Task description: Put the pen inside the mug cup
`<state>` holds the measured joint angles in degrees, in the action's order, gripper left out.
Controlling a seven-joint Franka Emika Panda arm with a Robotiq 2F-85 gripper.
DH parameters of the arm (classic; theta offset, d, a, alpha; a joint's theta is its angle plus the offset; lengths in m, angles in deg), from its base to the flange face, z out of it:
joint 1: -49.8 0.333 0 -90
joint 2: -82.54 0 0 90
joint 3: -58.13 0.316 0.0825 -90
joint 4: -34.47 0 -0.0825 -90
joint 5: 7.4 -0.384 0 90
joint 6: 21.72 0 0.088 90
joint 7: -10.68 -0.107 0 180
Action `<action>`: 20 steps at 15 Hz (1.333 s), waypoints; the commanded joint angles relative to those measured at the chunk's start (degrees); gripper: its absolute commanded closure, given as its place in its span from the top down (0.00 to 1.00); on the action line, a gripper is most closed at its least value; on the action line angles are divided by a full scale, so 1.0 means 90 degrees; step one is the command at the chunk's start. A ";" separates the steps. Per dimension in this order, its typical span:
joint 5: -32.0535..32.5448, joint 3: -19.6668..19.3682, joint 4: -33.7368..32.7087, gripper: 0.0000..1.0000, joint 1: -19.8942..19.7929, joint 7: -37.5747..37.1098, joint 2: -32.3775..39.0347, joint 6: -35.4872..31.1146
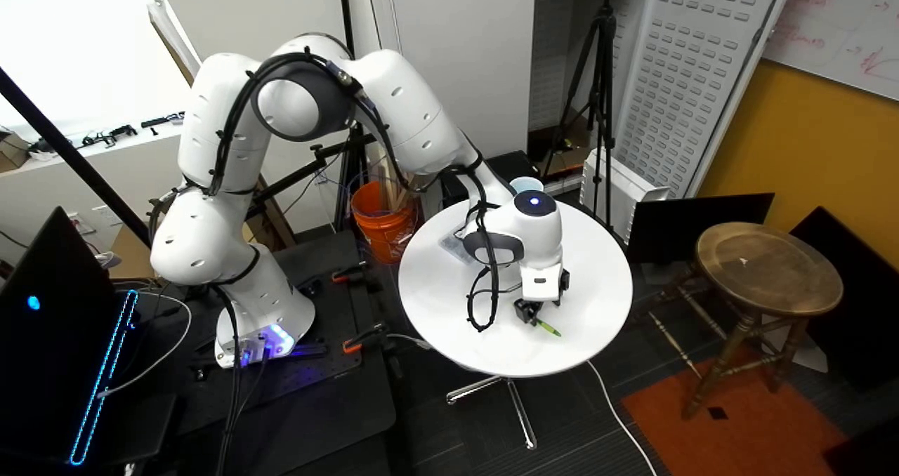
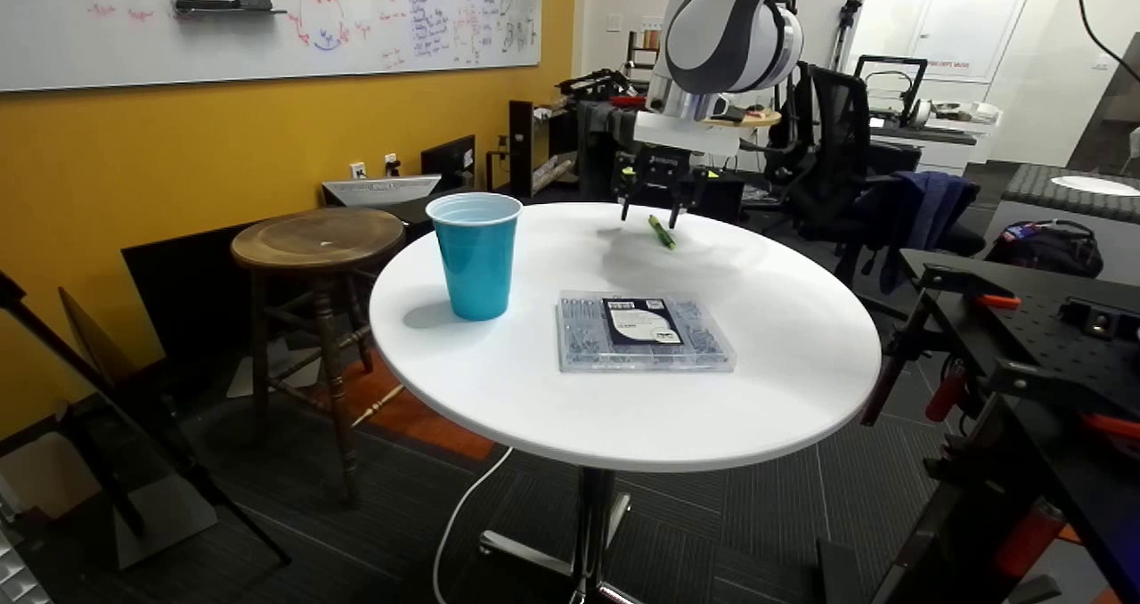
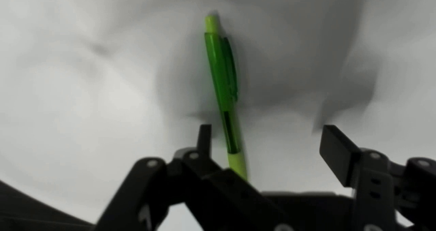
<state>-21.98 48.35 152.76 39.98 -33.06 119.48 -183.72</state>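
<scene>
Where spread tool (image 3: 266, 143) overlaps pen (image 3: 223, 84) | lower end hidden | wrist view

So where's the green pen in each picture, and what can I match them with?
In an exterior view: the pen, right of the middle and below it.
In an exterior view: the pen, right of the middle and a little above it, near the gripper.
In the wrist view: the pen, around the middle, its lower end behind the gripper.
Landmark in all three: the white table under the pen.

Robotics lab, robot arm (image 1: 414, 114), scribbled whiteboard (image 2: 285, 47), office chair (image 2: 842, 127)
</scene>
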 commanded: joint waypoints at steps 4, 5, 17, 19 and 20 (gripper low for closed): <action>-0.0195 0.0003 -0.0549 0.65 -0.0083 0.0265 0.0302 0.0630; -0.0194 0.0001 -0.0574 0.57 -0.0082 0.0260 0.0304 0.0687; -0.0112 -0.0133 -0.0568 0.00 0.0022 0.0155 0.0248 0.1060; -0.0060 -0.0195 -0.0467 0.03 0.0101 0.0106 0.0140 0.1061; -0.0008 -0.0253 -0.0429 0.03 0.0169 0.0067 0.0101 0.1041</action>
<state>-21.99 47.49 148.40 39.74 -33.03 121.03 -175.65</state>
